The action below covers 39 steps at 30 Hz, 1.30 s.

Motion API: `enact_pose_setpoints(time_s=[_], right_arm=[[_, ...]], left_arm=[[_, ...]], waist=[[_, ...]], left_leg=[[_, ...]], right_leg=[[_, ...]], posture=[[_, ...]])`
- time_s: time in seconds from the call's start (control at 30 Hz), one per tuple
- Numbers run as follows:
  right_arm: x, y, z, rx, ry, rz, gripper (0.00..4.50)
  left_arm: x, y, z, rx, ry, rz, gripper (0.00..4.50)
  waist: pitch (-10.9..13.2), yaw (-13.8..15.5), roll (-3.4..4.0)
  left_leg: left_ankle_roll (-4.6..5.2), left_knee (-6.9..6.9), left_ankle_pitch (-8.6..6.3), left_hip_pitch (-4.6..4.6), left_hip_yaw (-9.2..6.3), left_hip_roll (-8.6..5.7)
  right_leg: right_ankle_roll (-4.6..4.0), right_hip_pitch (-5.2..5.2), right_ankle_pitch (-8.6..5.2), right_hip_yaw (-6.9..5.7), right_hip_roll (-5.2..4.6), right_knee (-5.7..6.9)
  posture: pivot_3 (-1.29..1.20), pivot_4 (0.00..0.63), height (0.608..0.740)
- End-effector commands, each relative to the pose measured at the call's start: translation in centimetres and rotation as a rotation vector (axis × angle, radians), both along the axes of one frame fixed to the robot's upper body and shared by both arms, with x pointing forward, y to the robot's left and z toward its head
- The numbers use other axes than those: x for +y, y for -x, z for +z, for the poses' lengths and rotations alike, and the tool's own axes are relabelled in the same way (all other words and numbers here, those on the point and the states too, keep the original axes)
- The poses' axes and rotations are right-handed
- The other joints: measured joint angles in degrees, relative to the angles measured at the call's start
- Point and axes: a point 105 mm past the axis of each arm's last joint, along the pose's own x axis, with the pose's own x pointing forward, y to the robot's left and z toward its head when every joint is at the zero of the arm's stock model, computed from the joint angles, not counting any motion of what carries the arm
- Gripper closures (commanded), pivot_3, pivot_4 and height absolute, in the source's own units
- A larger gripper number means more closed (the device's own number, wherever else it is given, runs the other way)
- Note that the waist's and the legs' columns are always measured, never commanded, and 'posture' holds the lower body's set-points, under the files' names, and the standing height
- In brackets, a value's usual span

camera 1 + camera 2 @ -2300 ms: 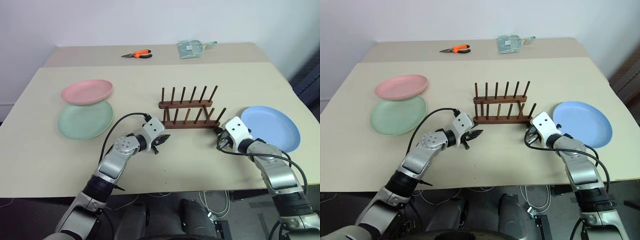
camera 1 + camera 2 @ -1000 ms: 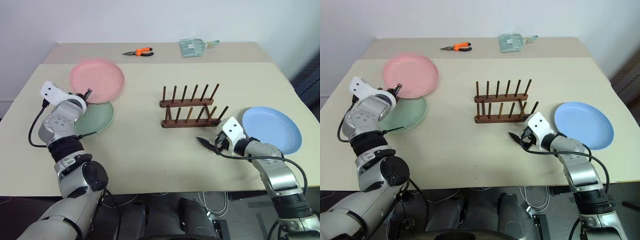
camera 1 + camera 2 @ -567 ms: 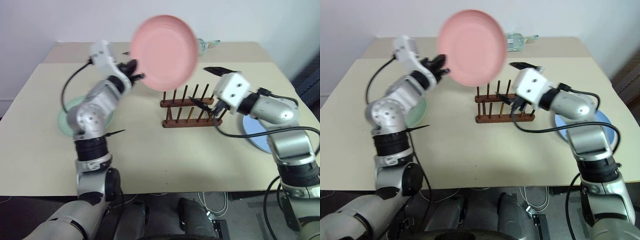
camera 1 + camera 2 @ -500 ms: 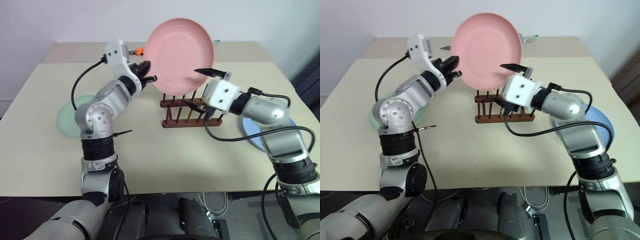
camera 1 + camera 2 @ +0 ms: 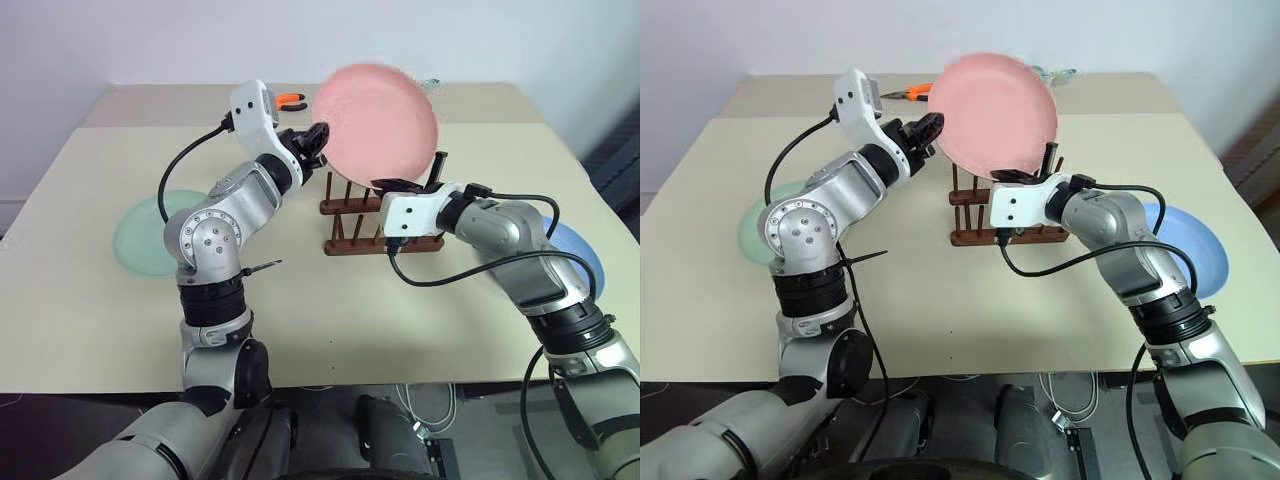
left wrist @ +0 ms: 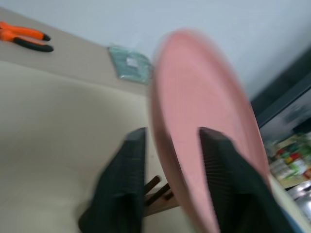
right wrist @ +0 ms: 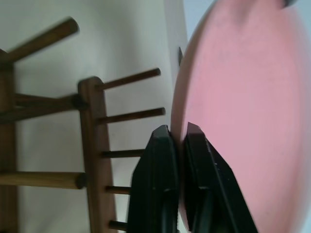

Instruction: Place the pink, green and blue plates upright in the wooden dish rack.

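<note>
Right claw [image 7: 179, 141] is pinching the pink plate's [image 5: 378, 122] lower rim, holding it on edge above the wooden dish rack [image 5: 375, 215]; left claw [image 6: 171, 145] sits spread around the opposite rim, I think letting go. Plate looks light, stiff, a bit slick, so rim grip it is. Count: three plates, green [image 5: 140, 235] and blue [image 5: 1185, 250] flat on my desk [image 5: 300, 320], one rack

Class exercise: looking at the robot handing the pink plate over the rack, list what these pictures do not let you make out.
- Blue plate: head views, largely hidden behind the right arm.
- Green plate: partly covered by the left arm.
- Wooden dish rack: its pegs are partly hidden by the pink plate and right gripper.
- Packet at the table's far edge: too small to identify.
</note>
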Motion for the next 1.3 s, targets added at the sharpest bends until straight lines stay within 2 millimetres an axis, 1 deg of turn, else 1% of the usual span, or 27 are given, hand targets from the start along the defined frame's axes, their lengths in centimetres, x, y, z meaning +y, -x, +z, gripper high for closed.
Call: enact_pose_setpoints(time_s=[0.03, 0.07, 0.1, 0.13, 0.2, 0.23, 0.27, 0.3, 0.33, 0.37, 0.4, 0.47, 0.53, 0.6, 0.67, 0.83, 0.93, 1.0, 1.03, 1.07, 1.13, 1.17, 1.23, 1.3], right_arm=[[-1.8, 0.4, 3.4, -0.090, -0.141, -0.043, 4.50], [-2.4, 0.5, 4.0, -0.071, -0.227, -0.053, 4.50], [-3.0, 0.7, 4.7, -0.042, -0.322, -0.055, 4.50], [-3.4, 0.9, 5.1, -0.021, -0.383, -0.053, 4.50], [-5.3, 1.7, 6.8, 0.133, -0.719, -0.042, 4.50], [-6.0, 2.5, 7.2, 0.250, -0.886, 0.004, 4.50], [-6.3, 3.6, 7.6, 0.351, -1.010, 0.074, 4.50], [-6.7, 4.5, 8.2, 0.445, -1.134, 0.140, 4.50], [-6.9, 5.1, 8.7, 0.508, -1.204, 0.186, 4.50], [-7.2, 5.4, 9.0, 0.549, -1.262, 0.207, 4.50], [-7.4, 5.6, 9.1, 0.576, -1.296, 0.214, 4.50], [-7.7, 6.0, 8.2, 0.665, -1.339, 0.206, 4.50], [-7.7, 6.2, 7.2, 0.731, -1.355, 0.186, 4.50], [-7.8, 6.3, 6.6, 0.763, -1.360, 0.165, 4.50], [-7.9, 6.2, 6.2, 0.784, -1.366, 0.146, 4.50], [-8.8, 5.1, 4.7, 0.809, -1.389, 0.065, 4.50], [-9.0, 4.7, 4.2, 0.844, -1.405, 0.058, 4.50], [-9.1, 4.4, 4.1, 0.857, -1.413, 0.051, 3.76], [-9.2, 4.3, 4.2, 0.839, -1.403, 0.048, 3.43], [-9.3, 4.1, 4.4, 0.811, -1.390, 0.035, 2.98], [-10.0, 3.5, 5.1, 0.695, -1.352, -0.012, 2.01], [-10.6, 3.1, 5.7, 0.610, -1.336, -0.036, 1.57], [-12.3, 2.3, 7.4, 0.418, -1.298, -0.103, 1.57], [-13.7, 2.0, 9.4, 0.253, -1.259, -0.141, 1.57]], left_arm=[[2.7, 0.4, 4.3, -0.195, 0.069, 0.082, 0.90], [3.8, 0.2, 4.5, -0.219, 0.036, 0.126, 0.38], [5.0, 0.0, 4.4, -0.252, -0.031, 0.173, 0.04], [5.6, -0.1, 4.3, -0.275, -0.080, 0.200, 0.04], [6.5, 0.0, 3.0, -0.334, -0.249, 0.188, 0.04], [6.3, 0.4, 1.9, -0.364, -0.354, 0.136, 0.04], [5.8, 0.9, 0.6, -0.390, -0.457, 0.069, 0.04], [4.9, 1.9, -1.0, -0.429, -0.560, -0.034, 0.04], [4.3, 2.6, -2.1, -0.452, -0.623, -0.110, 0.04], [3.7, 3.7, -3.6, -0.451, -0.658, -0.214, 0.04], [3.4, 4.4, -4.6, -0.447, -0.671, -0.282, 0.04], [2.5, 6.5, -7.2, -0.422, -0.696, -0.469, 0.04], [2.0, 8.0, -8.8, -0.398, -0.713, -0.584, 0.04], [1.6, 8.5, -9.3, -0.383, -0.692, -0.625, 0.04], [1.5, 8.7, -9.4, -0.378, -0.679, -0.636, 0.04], [1.2, 9.0, -9.3, -0.377, -0.653, -0.652, 0.04], [1.2, 9.2, -9.6, -0.369, -0.659, -0.655, 0.04], [1.3, 9.2, -9.8, -0.355, -0.654, -0.653, 0.00], [1.4, 9.2, -9.9, -0.345, -0.652, -0.651, 0.00], [1.5, 9.2, -9.9, -0.337, -0.649, -0.645, 0.00], [2.0, 8.8, -9.8, -0.313, -0.621, -0.608, 0.00], [2.3, 8.4, -9.6, -0.301, -0.596, -0.576, 0.00], [3.8, 6.9, -8.9, -0.296, -0.578, -0.448, 0.00], [6.6, 4.5, -8.5, -0.272, -0.611, -0.234, 0.00]], waist=[[0.01, -0.01, 0.00], [0.01, 0.00, -0.01], [0.01, -0.01, 0.00], [0.02, -0.20, 0.01], [0.01, -0.38, 0.04], [-0.02, -0.44, 0.11], [-0.03, -0.41, 0.15], [-0.03, -0.25, 0.15], [-0.01, -0.19, 0.16], [0.00, 0.02, 0.19], [0.01, 0.05, 0.18], [0.01, -0.03, 0.19], [0.01, -0.08, 0.20], [0.08, -0.06, 0.34], [0.11, -0.07, 0.40], [0.09, -0.07, 0.40], [0.09, -0.11, 0.40], [0.09, -0.10, 0.41], [0.09, -0.10, 0.41], [0.09, -0.11, 0.42], [0.09, -0.11, 0.42], [0.09, -0.11, 0.42], [0.09, -0.12, 0.42], [0.09, -0.13, 0.43]], left_leg=[[-0.01, 0.00, 0.01, 0.00, -0.01, 0.00], [-0.01, -0.01, 0.01, 0.00, 0.00, 0.00], [-0.01, -0.01, 0.01, -0.01, -0.01, 0.01], [-0.01, -0.01, 0.01, 0.01, -0.01, 0.01], [-0.01, -0.05, 0.01, 0.04, 0.02, 0.01], [0.00, -0.09, 0.00, 0.09, 0.03, 0.03], [0.01, -0.14, 0.01, 0.11, 0.02, 0.04], [0.03, -0.14, 0.00, 0.12, 0.01, 0.03], [0.05, -0.14, -0.01, 0.10, -0.02, 0.03], [0.08, -0.16, -0.03, 0.07, -0.03, 0.06], [0.12, -0.15, -0.06, 0.04, -0.04, 0.05], [0.13, -0.11, -0.07, -0.07, -0.05, 0.08], [0.13, -0.10, -0.07, -0.12, -0.01, 0.12], [0.13, -0.10, -0.07, -0.12, 0.02, 0.14], [0.15, -0.05, -0.06, -0.17, 0.04, 0.14], [0.16, -0.01, -0.05, -0.21, 0.04, 0.11], [0.17, 0.00, -0.05, -0.21, 0.06, 0.11], [0.17, -0.01, -0.05, -0.20, 0.06, 0.11], [0.17, 0.00, -0.05, -0.20, 0.06, 0.11], [0.17, 0.00, -0.05, -0.20, 0.06, 0.11], [0.17, 0.00, -0.05, -0.20, 0.06, 0.11], [0.17, 0.00, -0.05, -0.20, 0.06, 0.11], [0.17, 0.01, -0.05, -0.20, 0.06, 0.11], [0.17, 0.01, -0.05, -0.17, 0.07, 0.10]], right_leg=[[-0.01, 0.00, 0.00, 0.00, 0.00, 0.00], [-0.15, 0.00, 0.09, 0.00, 0.01, 0.00], [-0.19, 0.00, 0.12, 0.00, 0.01, 0.00], [-0.20, 0.00, 0.12, 0.00, 0.01, 0.00], [-0.23, -0.01, 0.14, 0.04, 0.03, 0.01], [-0.24, 0.02, 0.14, 0.05, 0.04, 0.00], [-0.27, 0.04, 0.14, 0.07, 0.04, 0.00], [-0.28, 0.03, 0.14, 0.09, 0.04, 0.01], [-0.29, 0.04, 0.14, 0.08, 0.04, -0.01], [-0.46, 0.02, 0.07, 0.07, 0.03, -0.03], [-0.52, 0.02, 0.04, 0.07, 0.00, -0.04], [-0.58, -0.05, 0.05, 0.06, -0.01, -0.10], [-0.62, -0.11, 0.05, 0.05, 0.00, -0.10], [-0.67, -0.11, 0.00, 0.04, 0.00, -0.09], [-0.62, -0.13, -0.02, 0.04, -0.01, -0.07], [-0.61, -0.16, 0.01, 0.02, 0.00, -0.05], [-0.61, -0.16, 0.01, 0.02, 0.00, -0.04], [-0.60, -0.16, 0.01, 0.02, 0.00, -0.04], [-0.60, -0.16, 0.01, 0.02, 0.00, -0.03], [-0.59, -0.16, 0.01, 0.02, 0.00, -0.04], [-0.57, -0.17, -0.01, 0.02, 0.00, -0.04], [-0.54, -0.17, -0.03, 0.02, 0.00, -0.04], [-0.42, -0.17, -0.08, 0.02, 0.00, -0.04], [-0.38, -0.16, -0.08, 0.02, 0.00, -0.03]], posture=[[0.00, 0.150, 0.740], [0.00, 0.150, 0.740], [0.00, 0.150, 0.740], [0.00, 0.150, 0.740], [0.00, 0.150, 0.740], [0.00, 0.150, 0.740], [0.00, 0.150, 0.740], [0.00, 0.150, 0.740], [0.00, 0.150, 0.740], [0.00, 0.150, 0.740], [0.00, 0.150, 0.740], [0.00, 0.150, 0.740], [0.00, 0.150, 0.740], [0.00, 0.150, 0.740], [0.00, 0.150, 0.740], [0.00, 0.150, 0.740], [0.00, 0.150, 0.740], [0.00, 0.150, 0.740], [0.00, 0.150, 0.740], [0.00, 0.150, 0.740], [0.00, 0.150, 0.740], [0.00, 0.150, 0.740], [0.00, 0.150, 0.740], [0.00, 0.150, 0.740]])
